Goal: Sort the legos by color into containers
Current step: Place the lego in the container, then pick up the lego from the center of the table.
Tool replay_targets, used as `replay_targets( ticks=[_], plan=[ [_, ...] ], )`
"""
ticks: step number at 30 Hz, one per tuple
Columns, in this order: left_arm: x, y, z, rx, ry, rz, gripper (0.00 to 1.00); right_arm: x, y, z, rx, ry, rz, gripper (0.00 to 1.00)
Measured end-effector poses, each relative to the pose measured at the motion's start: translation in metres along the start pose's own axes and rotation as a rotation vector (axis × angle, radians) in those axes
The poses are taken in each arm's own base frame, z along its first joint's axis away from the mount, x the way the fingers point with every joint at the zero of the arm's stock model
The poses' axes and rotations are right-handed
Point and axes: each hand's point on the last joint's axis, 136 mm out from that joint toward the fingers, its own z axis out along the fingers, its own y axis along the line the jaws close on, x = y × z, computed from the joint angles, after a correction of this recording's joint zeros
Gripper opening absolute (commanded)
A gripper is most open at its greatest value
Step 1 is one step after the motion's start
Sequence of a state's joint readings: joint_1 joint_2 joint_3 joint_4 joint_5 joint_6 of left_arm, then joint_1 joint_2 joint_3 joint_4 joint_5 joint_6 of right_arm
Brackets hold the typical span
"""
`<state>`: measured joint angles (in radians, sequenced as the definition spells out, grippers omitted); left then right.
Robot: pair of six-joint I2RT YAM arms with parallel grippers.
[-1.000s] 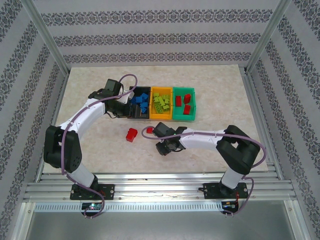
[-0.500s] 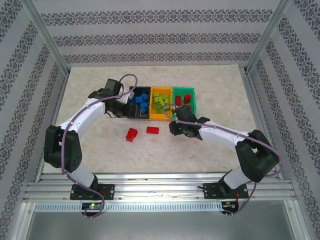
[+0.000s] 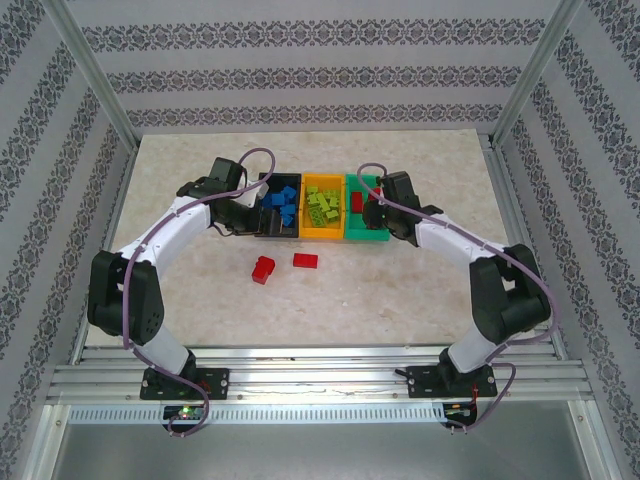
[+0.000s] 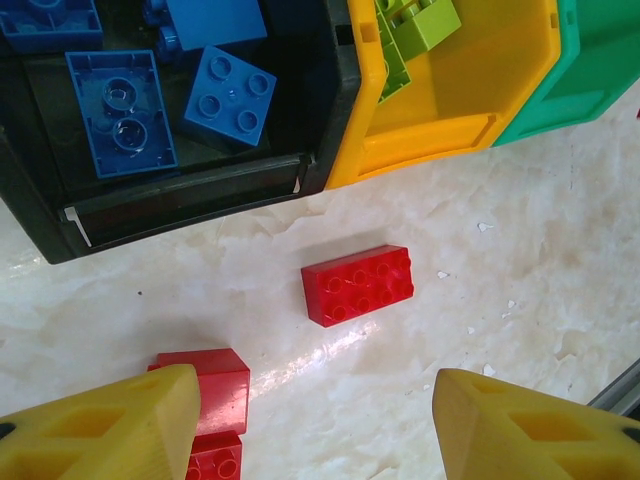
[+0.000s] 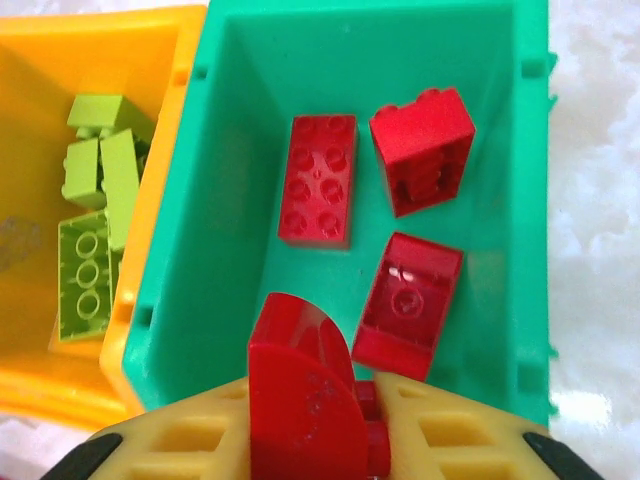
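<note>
A pale, marbled counter (image 3: 420, 160) takes up the middle of the frame, evenly lit with a faint sheen. Across the top, the back wall (image 3: 320, 60) is papered white with grey bands of ornament. The same paper covers the left wall (image 3: 40, 150) and the right wall (image 3: 600, 150). A left post (image 3: 95, 75) and a right post (image 3: 530, 75), both metal, slant up from the counter's far corners. Ribbed metal rails (image 3: 320, 385) run along the bottom, above a plain grey strip (image 3: 320, 450).
</note>
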<state>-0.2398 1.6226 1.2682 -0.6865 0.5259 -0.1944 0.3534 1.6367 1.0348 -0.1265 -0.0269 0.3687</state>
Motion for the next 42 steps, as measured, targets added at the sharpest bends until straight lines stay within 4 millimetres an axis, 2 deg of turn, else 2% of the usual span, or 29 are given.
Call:
replay_targets(
  ticks=[6, 13, 17, 21, 24, 29, 32, 38, 42],
  plan=[
    [0.001, 0.001, 0.0, -0.006, 0.002, 0.003, 0.63, -0.01, 0.013, 0.02, -0.045, 0.016, 0.009, 0.43],
    [0.001, 0.001, 0.0, -0.007, 0.003, 0.003, 0.63, -0.007, 0.014, 0.022, -0.057, 0.024, 0.02, 0.44],
    [0.001, 0.001, 0.0, -0.007, 0.004, 0.002, 0.63, 0.009, 0.009, 0.016, -0.053, 0.042, 0.021, 0.45],
    [0.001, 0.001, 0.0, -0.007, 0.004, 0.002, 0.63, 0.023, 0.016, 0.0, -0.073, 0.048, 0.004, 0.46],
    [0.001, 0.001, 0.0, -0.007, 0.004, 0.002, 0.63, 0.034, 0.037, -0.014, -0.111, 0.052, -0.045, 0.49],
    [0.001, 0.002, 0.001, -0.007, 0.007, 0.001, 0.63, 0.072, 0.09, -0.028, -0.186, 0.101, -0.22, 0.53],
    [0.002, 0.002, 0.002, -0.007, 0.01, 0.0, 0.63, 0.096, 0.107, -0.031, -0.212, 0.144, -0.291, 0.58],
    [0.002, 0.002, 0.002, -0.008, 0.01, 0.001, 0.63, 0.136, 0.124, -0.012, -0.213, 0.245, -0.41, 0.67],
    [0.003, 0.006, 0.001, -0.03, 0.014, 0.009, 0.63, 0.147, 0.141, 0.002, -0.245, 0.302, -0.494, 0.67]
  ],
)
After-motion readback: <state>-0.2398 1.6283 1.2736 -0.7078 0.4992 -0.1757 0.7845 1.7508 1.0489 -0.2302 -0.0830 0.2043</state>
